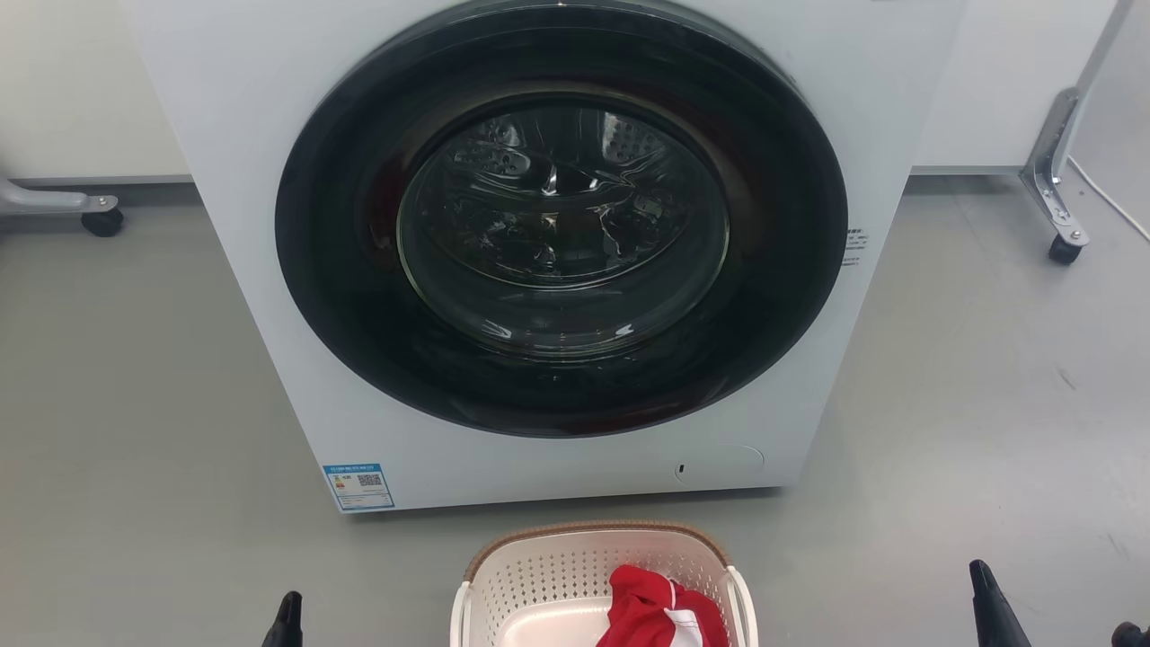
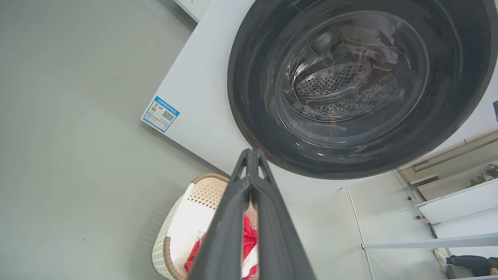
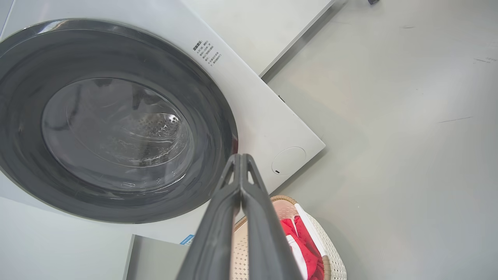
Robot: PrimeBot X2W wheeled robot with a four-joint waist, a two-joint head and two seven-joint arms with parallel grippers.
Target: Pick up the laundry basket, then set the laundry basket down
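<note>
The laundry basket point(image 1: 575, 562) is cream with perforated sides, a brown woven-look rim and white side handles. It stands on the floor just in front of the washing machine, at the bottom centre of the head view, and holds a red and white garment point(image 1: 660, 611). My left gripper point(image 1: 289, 615) is shut and empty, out to the basket's left and apart from it. My right gripper point(image 1: 986, 589) is shut and empty too, far off to the basket's right. In the left wrist view the basket point(image 2: 202, 192) lies below my shut left gripper point(image 2: 252, 153). In the right wrist view the basket point(image 3: 330, 260) lies below my shut right gripper point(image 3: 241, 157).
A white front-loading washing machine point(image 1: 269, 180) with its dark round door point(image 1: 561, 225) shut stands right behind the basket. Grey floor spreads on both sides. Wheeled metal legs stand at the far left point(image 1: 101, 220) and far right point(image 1: 1065, 243). White shelving point(image 2: 455, 202) is off to the side.
</note>
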